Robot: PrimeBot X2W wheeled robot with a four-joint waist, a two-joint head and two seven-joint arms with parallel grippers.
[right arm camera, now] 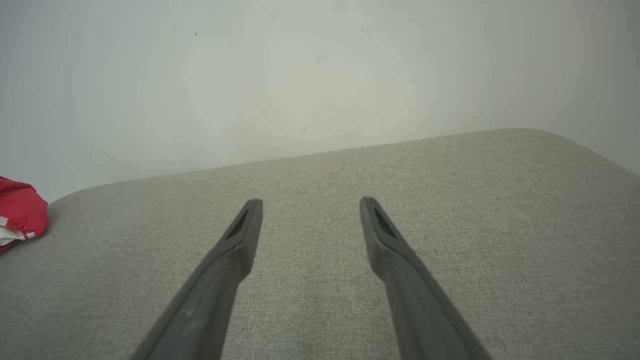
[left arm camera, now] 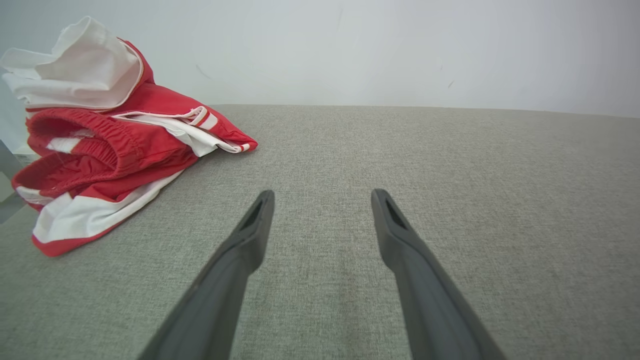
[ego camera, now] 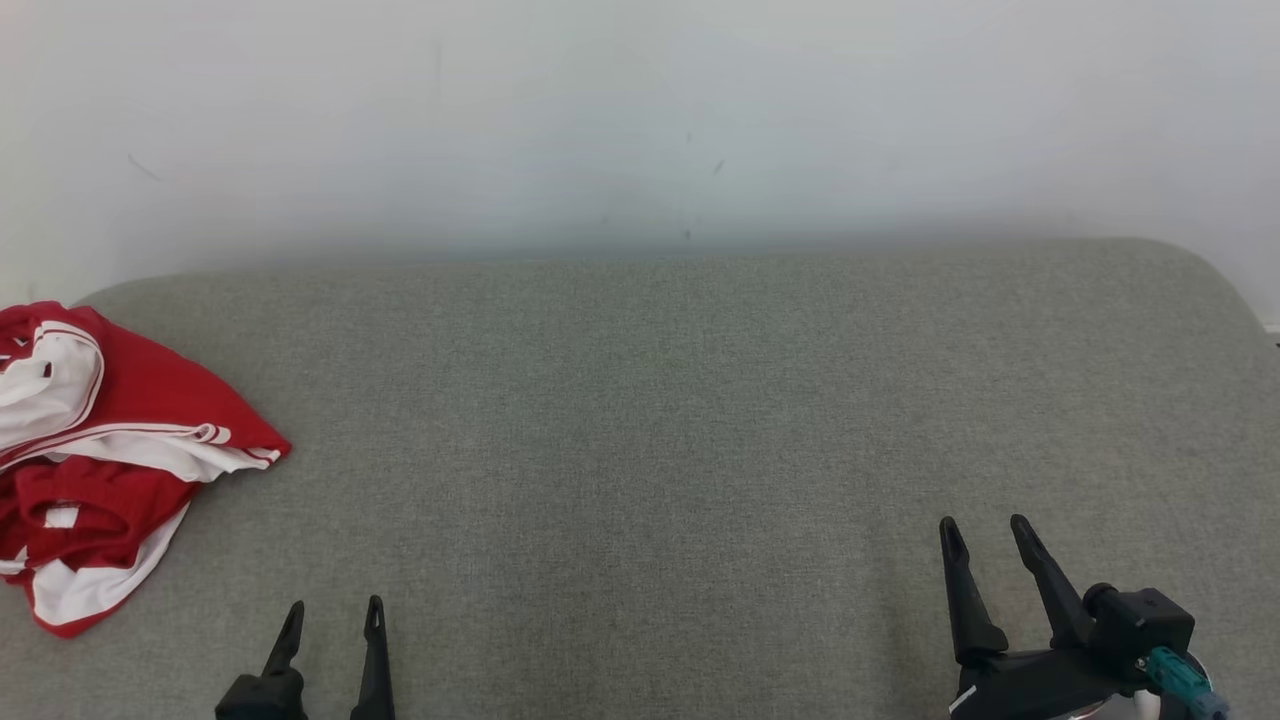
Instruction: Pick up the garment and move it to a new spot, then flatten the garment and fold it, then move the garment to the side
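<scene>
The garment (ego camera: 100, 440) is a crumpled red and white piece with an elastic waistband, lying in a heap at the far left of the grey upholstered surface. In the left wrist view the garment (left arm camera: 105, 140) sits ahead and to the left of the fingers. My left gripper (ego camera: 335, 610) stands open at the lower left, to the right of the heap and apart from it, with nothing between its fingers. My right gripper (ego camera: 985, 530) is open at the lower right, far from the cloth. A red corner of the garment (right arm camera: 20, 215) shows at the left edge of the right wrist view.
The grey fabric surface (ego camera: 660, 420) stretches wide between the two grippers and ends at a pale wall (ego camera: 640, 120) behind. Its right end curves away at a rounded corner (ego camera: 1200, 270).
</scene>
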